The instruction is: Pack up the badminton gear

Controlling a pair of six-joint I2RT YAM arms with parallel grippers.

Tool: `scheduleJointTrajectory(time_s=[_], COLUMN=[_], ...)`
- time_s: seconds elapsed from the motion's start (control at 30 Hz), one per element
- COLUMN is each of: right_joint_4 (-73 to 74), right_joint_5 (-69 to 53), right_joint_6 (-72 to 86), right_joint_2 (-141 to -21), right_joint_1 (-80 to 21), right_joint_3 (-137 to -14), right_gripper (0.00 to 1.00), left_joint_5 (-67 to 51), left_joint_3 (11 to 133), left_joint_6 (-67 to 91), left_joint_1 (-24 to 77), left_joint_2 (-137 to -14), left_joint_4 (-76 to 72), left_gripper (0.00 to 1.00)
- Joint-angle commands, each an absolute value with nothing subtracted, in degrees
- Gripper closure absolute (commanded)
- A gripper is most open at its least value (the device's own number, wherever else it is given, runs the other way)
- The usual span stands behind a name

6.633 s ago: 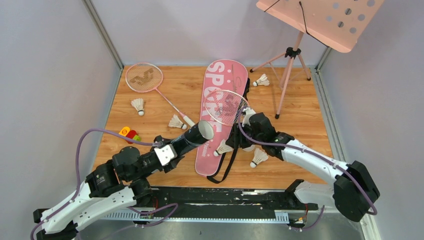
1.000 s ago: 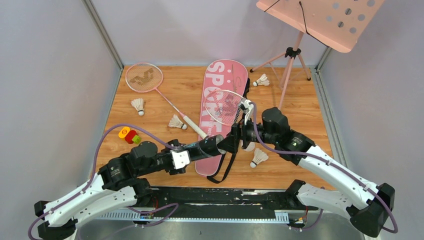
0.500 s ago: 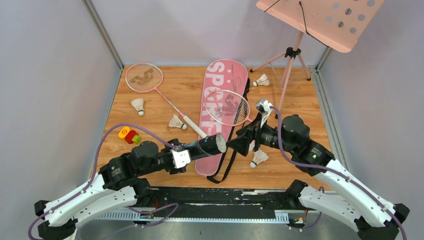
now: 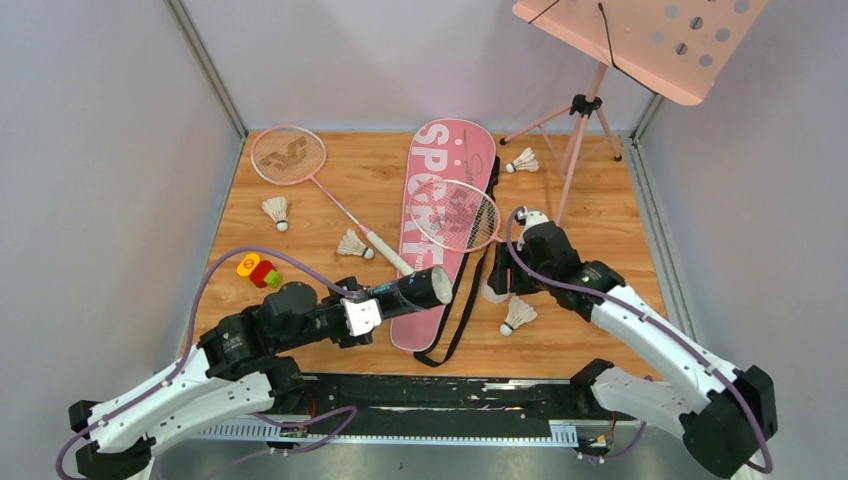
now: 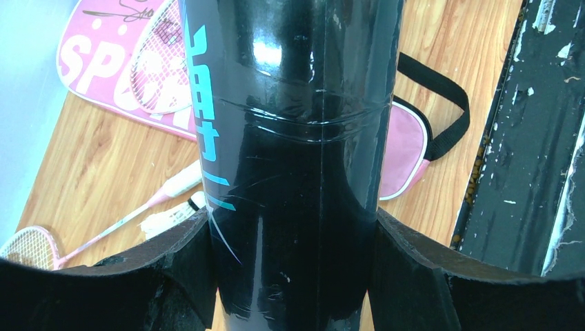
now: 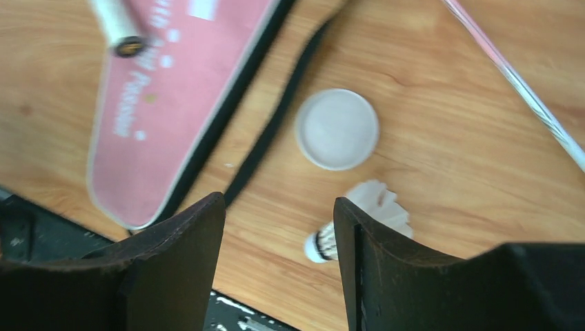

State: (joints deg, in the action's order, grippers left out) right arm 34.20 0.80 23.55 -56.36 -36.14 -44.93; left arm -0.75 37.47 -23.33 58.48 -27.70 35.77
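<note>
Gripping the long black tube (image 5: 290, 124) around its body, your left hand (image 5: 290, 238) has a finger pressed against each side. The tube lies nearly level over the near end of the pink racket bag (image 4: 445, 190), with its open mouth facing right. Teal lettering runs along the tube, too stylised to read.

Your right hand (image 6: 279, 207) is spread wide and holds nothing. It hangs above the wooden counter (image 4: 600, 230), just right of the bag's black strap (image 6: 276, 138). Below it lie a round white lid (image 6: 336, 129) and, near it but apart, one shuttlecock (image 6: 359, 221).

Big white letters along the bag spell SPORT, with a thin signature-like scrawl near the far end. Small white print near the bag's near end is too blurred to read.

The head of one pink racket (image 4: 455, 215) rests on the bag, its strings over the letters and its shaft running off to the right. The second racket (image 4: 288, 155) lies at the far left with a dark pattern in its strings, unreadable. Its white handle reaches the bag's left edge beside the tube mouth.

Three more shuttlecocks sit on the counter: far left (image 4: 276, 211), beside the second racket's handle (image 4: 352, 244), and far right of the bag (image 4: 522, 160). A pink music stand (image 4: 600, 100) stands at the far right, and a small orange, red and green toy (image 4: 258, 270) sits at the left.
</note>
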Motion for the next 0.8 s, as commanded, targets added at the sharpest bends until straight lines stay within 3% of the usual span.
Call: scheduleJointTrajectory(time_s=[0.0,0.2,0.4,0.63,0.77], right_joint_4=[35.79,35.75,36.79,37.06,37.40], right_joint_5=[-1.15,-8.86,-14.16,-16.97,-18.02], right_joint_6=[25.49,25.39,24.31,23.78,23.07], right_joint_2=[-60.42,-69.10,-74.18,-74.39,-72.77], right_joint_1=[-29.82,-21.73,-19.36,-19.04,-19.03], right_joint_3=[-43.46,-44.13,-45.08,-45.15,-45.90], right_gripper=[0.39,0.31,0.36,0.61,0.92], left_joint_5=[-0.47,-0.75,-1.11,-1.52,-1.46], left_joint_3=[38.26,38.19,38.16,38.17,38.23], left_joint_6=[-23.12,-23.14,-23.20,-23.21,-23.20], left_joint_1=[58.51,58.51,58.52,58.53,58.48], left_joint_2=[-27.17,-27.17,-27.09,-26.48,-26.46], left_joint_4=[32.60,32.56,32.52,32.52,32.49], left_gripper=[0.51,0.51,0.50,0.51,0.50])
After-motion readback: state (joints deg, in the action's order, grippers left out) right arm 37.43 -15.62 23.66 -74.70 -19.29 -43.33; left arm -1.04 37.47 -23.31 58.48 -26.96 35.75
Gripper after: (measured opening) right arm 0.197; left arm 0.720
